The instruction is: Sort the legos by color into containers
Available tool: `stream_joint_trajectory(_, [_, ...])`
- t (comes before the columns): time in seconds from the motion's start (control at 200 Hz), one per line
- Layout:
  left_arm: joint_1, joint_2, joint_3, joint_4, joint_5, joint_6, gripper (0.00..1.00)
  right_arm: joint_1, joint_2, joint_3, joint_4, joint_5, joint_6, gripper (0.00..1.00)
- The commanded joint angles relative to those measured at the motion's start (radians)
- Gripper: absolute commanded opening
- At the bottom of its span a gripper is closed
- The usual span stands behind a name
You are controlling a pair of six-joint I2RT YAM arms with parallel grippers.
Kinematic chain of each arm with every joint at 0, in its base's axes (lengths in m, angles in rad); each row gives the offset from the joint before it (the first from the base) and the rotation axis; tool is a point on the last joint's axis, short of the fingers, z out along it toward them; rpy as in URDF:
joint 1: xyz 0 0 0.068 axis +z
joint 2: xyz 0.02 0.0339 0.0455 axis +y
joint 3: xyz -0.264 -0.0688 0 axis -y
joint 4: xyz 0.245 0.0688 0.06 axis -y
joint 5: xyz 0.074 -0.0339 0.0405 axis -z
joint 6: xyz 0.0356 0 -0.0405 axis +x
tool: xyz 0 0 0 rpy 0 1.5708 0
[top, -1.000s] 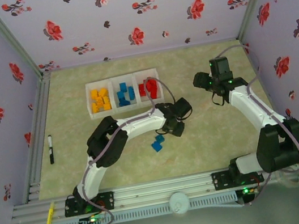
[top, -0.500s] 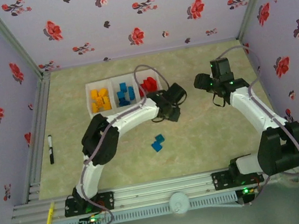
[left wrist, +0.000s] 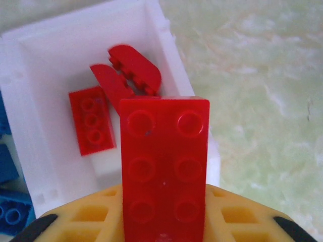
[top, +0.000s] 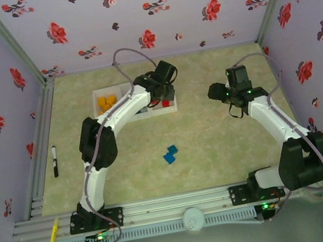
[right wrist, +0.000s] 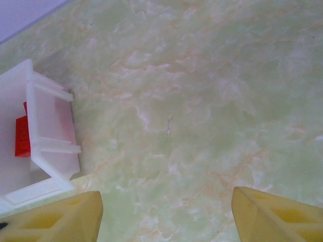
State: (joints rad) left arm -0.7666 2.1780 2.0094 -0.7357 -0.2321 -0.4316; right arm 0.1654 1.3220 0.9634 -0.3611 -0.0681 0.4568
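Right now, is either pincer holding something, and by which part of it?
The left pincer grips a red lego by the end nearest its wrist camera, over the tray's red compartment. The right pincer stands open, holding nothing.

one white tray [top: 96,110] with three compartments [left wrist: 55,75]; four red bricks [left wrist: 164,166]; two blue bricks [top: 170,155] on the counter [top: 230,159]; one black marker [top: 54,160].

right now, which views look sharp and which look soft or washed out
left wrist: held red brick crisp, studs clear, white tray wall blown out; right wrist: table soft, tray edge glaring; top external: even, slightly hazy light, no hard shadows
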Motion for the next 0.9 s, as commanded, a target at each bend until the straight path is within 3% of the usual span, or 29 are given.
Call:
stream_joint_trajectory(0.0, [0.023, 0.061, 0.062, -0.049, -0.024, -0.02, 0.26, 0.033, 0.003, -0.015, 0.03, -0.019, 0.011, 0.68])
stream_joint_trajectory(0.065, [0.03, 0.085, 0.096, -0.061, -0.021, -0.014, 0.31, 0.058, 0.013, -0.013, 0.028, -0.015, 0.007, 0.69])
stream_joint_trajectory(0.175, [0.039, 0.115, 0.144, -0.088, -0.022, -0.007, 0.55, 0.099, 0.038, -0.003, 0.013, 0.001, -0.004, 0.69])
stream_joint_trajectory(0.26, [0.042, 0.106, 0.142, -0.084, -0.021, -0.003, 0.61, 0.13, 0.052, 0.002, 0.009, 0.009, -0.013, 0.69])
stream_joint_trajectory(0.395, [0.043, 0.04, 0.083, -0.055, -0.022, 0.019, 0.63, 0.174, 0.079, 0.015, -0.006, 0.019, -0.033, 0.68])
stream_joint_trajectory(0.69, [0.049, -0.311, -0.312, 0.142, 0.023, 0.14, 0.64, 0.298, 0.122, 0.014, -0.026, 0.028, -0.065, 0.68])
stream_joint_trajectory(0.895, [0.073, -0.532, -0.521, 0.173, 0.096, 0.183, 0.66, 0.407, 0.18, 0.034, -0.057, 0.033, -0.07, 0.68])
